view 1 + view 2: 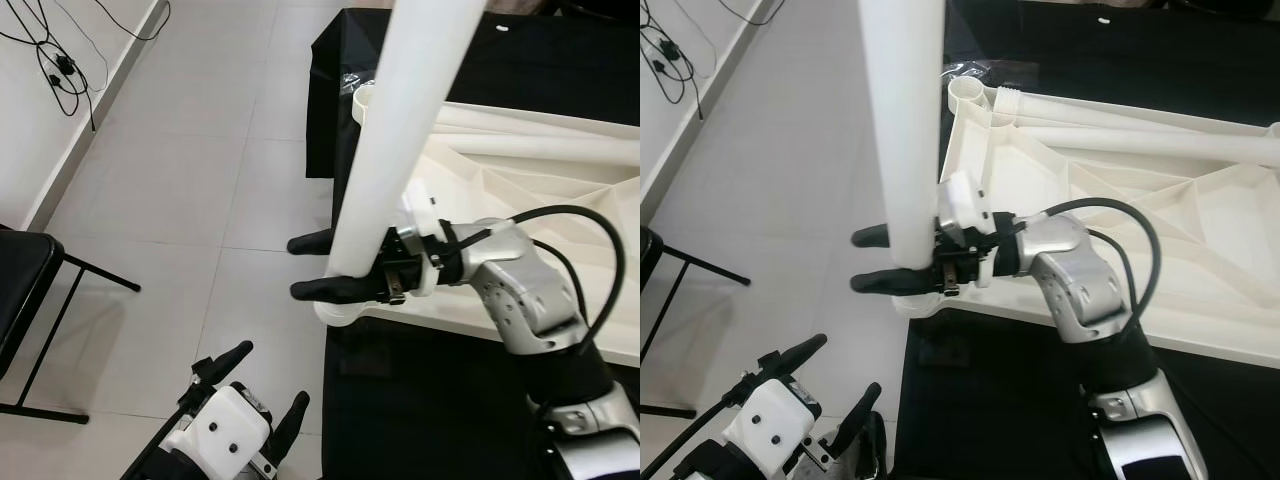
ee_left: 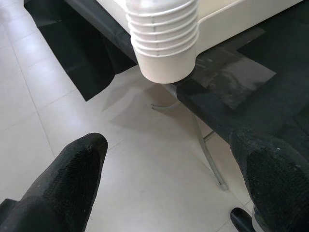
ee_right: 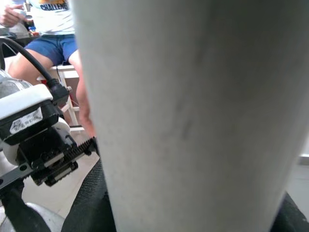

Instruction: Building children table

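A white table top (image 1: 1120, 200) lies upside down on a black-clothed table. My right gripper (image 1: 295, 267) is shut on a long white table leg (image 1: 400, 130), held nearly upright. The leg's lower end is just above the near-left corner socket (image 1: 340, 312) of the top. From the left wrist, that ribbed socket (image 2: 164, 43) juts over the table edge. My left gripper (image 1: 272, 375) is held over the floor, a little above table-top height, nearer me than the corner and left of it, open with nothing between its fingers (image 2: 72, 179). The leg (image 3: 193, 116) is pressed close to the right wrist camera.
Two more white tubes (image 1: 1140, 140) lie across the table top, near another socket (image 1: 965, 93) at the far corner. A black folding chair (image 1: 25, 290) stands at left, with cables (image 1: 60, 70) by the wall. A seated person (image 3: 48, 29) is behind. A metal table leg (image 2: 207, 150) stands below.
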{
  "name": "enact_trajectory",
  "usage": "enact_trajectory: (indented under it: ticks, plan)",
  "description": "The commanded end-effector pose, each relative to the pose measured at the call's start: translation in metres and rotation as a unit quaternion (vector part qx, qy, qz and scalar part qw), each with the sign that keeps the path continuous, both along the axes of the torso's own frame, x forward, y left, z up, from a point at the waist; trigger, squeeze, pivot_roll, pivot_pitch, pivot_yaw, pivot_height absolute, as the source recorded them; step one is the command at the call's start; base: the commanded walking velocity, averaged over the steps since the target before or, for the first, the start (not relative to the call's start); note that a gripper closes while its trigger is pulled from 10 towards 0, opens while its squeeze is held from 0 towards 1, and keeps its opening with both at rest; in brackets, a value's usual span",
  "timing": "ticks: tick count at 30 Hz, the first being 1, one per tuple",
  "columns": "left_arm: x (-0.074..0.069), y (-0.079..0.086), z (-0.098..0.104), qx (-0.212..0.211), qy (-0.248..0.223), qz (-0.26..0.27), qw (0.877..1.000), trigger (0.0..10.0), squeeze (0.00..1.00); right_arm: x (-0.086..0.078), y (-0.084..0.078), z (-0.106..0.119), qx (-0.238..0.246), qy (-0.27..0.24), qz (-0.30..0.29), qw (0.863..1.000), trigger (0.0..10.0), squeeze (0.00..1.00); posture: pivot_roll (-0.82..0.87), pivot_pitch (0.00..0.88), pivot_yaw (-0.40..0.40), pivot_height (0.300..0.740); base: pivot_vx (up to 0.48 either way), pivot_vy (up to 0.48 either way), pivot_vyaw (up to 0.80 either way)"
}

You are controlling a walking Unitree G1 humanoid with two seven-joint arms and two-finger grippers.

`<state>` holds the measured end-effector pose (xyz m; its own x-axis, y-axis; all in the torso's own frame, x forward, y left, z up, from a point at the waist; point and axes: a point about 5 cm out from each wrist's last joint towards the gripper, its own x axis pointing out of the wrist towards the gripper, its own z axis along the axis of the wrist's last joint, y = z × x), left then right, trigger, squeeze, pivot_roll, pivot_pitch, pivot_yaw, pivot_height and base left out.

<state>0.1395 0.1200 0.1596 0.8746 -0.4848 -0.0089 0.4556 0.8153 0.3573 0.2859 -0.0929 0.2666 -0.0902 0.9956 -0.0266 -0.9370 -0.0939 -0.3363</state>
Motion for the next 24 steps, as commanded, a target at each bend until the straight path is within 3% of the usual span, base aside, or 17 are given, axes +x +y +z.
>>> enact_trajectory:
  ticks: [1, 14, 24]
  plan:
    - [-0.002, -0.001, -0.007, 0.0, 0.019, -0.005, 1.0, 10.0, 0.0, 0.0, 0.002, 0.001, 0.0, -0.009, 0.006, 1.0, 10.0, 0.0, 0.13, 0.362, -0.032, 0.74, 0.0, 0.0, 0.0]
    - [-0.004, 0.0, -0.006, 0.003, 0.015, -0.004, 1.0, 10.0, 0.0, 0.02, -0.012, 0.007, 0.001, -0.009, -0.025, 1.0, 10.0, 0.0, 0.13, 0.378, -0.034, 0.74, 0.0, 0.0, 0.0]
    - [-0.006, 0.001, -0.006, 0.006, 0.017, -0.005, 1.0, 10.0, 0.0, 0.01, -0.01, 0.004, -0.009, 0.008, 0.028, 1.0, 10.0, 0.0, 0.14, 0.386, -0.028, 0.74, 0.0, 0.0, 0.0]
